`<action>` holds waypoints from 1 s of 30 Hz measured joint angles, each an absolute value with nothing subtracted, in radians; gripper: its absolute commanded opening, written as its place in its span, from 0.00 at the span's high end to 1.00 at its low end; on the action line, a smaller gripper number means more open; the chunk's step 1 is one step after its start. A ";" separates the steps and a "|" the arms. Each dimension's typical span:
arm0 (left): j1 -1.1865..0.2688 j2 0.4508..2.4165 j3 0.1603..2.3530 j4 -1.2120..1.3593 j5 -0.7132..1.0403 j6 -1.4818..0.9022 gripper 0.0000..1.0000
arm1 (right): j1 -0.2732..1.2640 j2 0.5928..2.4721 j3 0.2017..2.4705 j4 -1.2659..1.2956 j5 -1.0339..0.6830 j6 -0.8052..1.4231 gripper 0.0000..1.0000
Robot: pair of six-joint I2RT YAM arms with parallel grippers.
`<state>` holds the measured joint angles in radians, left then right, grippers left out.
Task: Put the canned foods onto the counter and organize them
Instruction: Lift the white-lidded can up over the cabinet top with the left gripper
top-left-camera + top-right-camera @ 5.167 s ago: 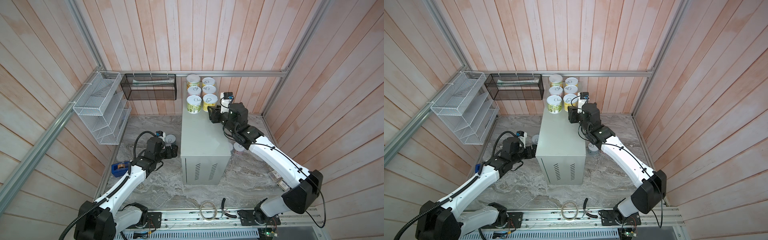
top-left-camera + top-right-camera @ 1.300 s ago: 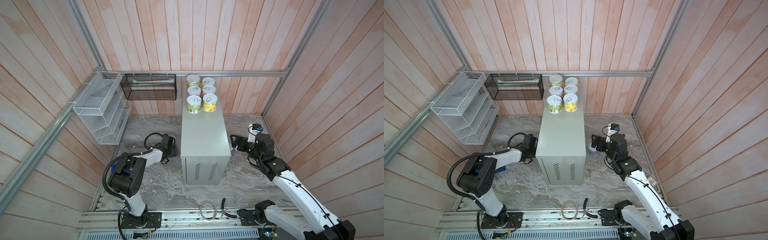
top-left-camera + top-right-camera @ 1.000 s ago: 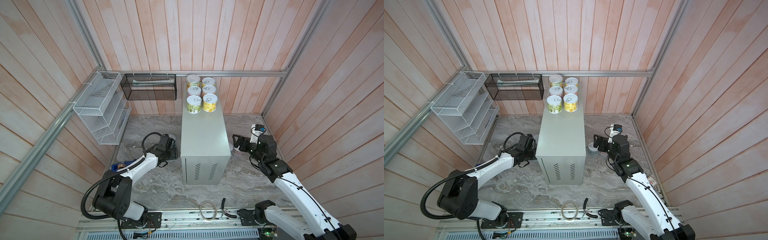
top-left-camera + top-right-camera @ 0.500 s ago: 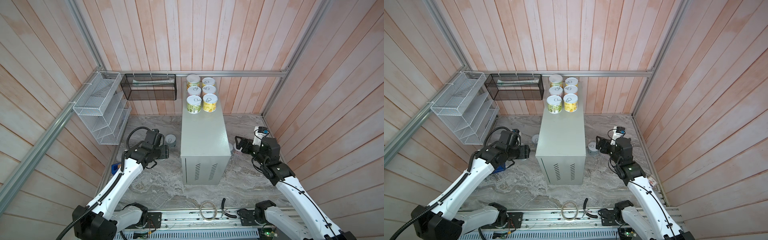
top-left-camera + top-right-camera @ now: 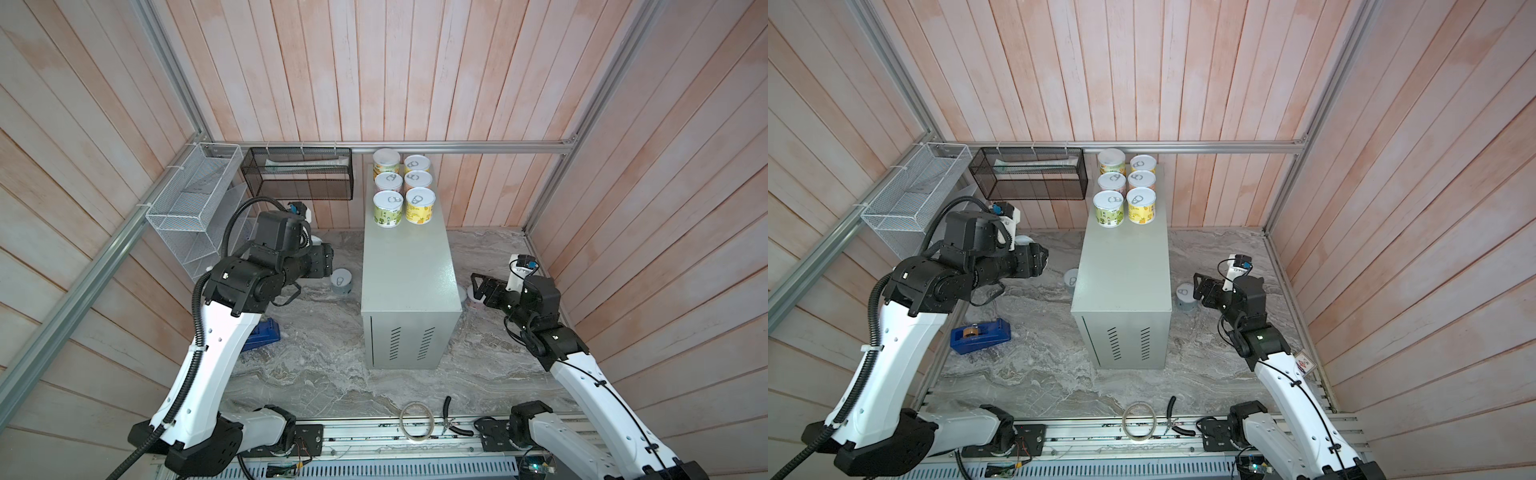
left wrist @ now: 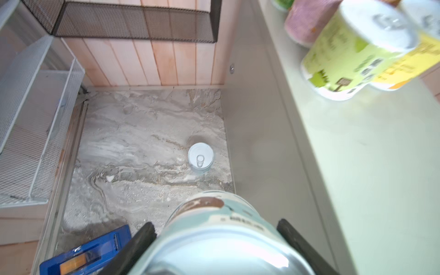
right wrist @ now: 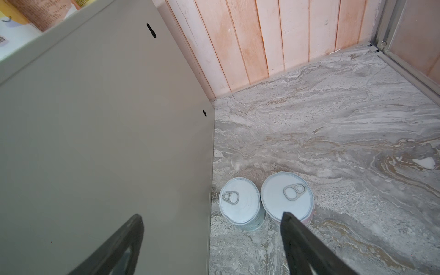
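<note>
- Left wrist view: a pale blue-white can (image 6: 221,250) is pinched by its sides between the left jaws, with its lid turned toward the camera. Its axis is judged tipped well over.
- From that can the counter (image 5: 409,266) lies to the right, its flat top seen just beside. The left arm (image 5: 224,332) is judged the nearer one for a set-down there.
- The right jaws are spread and nothing is held. Just beyond them, a pale-labelled can (image 7: 239,204) and a pink-labelled can (image 7: 287,195) stand upright side by side, near the counter's right wall.
- A lone can (image 6: 200,157) is seen on the marble floor (image 5: 316,365) near the counter's left wall, lower than the held one.
- Six cans (image 5: 401,185) are ranked in two columns at the back of the counter top. The front stretch is bare, so room for another row is judged ample.
- A blue tape dispenser (image 5: 980,334) lies on the floor, well apart from the cans.
</note>
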<state>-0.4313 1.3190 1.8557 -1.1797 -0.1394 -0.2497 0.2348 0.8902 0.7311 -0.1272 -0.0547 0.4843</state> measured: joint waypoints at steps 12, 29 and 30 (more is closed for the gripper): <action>-0.616 1.559 2.092 -1.152 -0.139 -0.234 1.00 | 0.235 0.883 0.741 -0.128 -0.070 0.495 0.12; -0.689 1.733 2.246 -1.109 -0.102 -0.220 1.00 | 0.235 0.865 0.746 -0.128 -0.070 0.494 0.12; -0.694 1.748 2.259 -1.109 -0.103 -0.220 1.00 | 0.235 0.865 0.746 -0.128 -0.070 0.494 0.12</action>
<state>-0.6945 1.7477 2.2589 -1.1088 -0.1028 -0.2203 0.2348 0.8646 0.7464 -0.1280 -0.0696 0.4942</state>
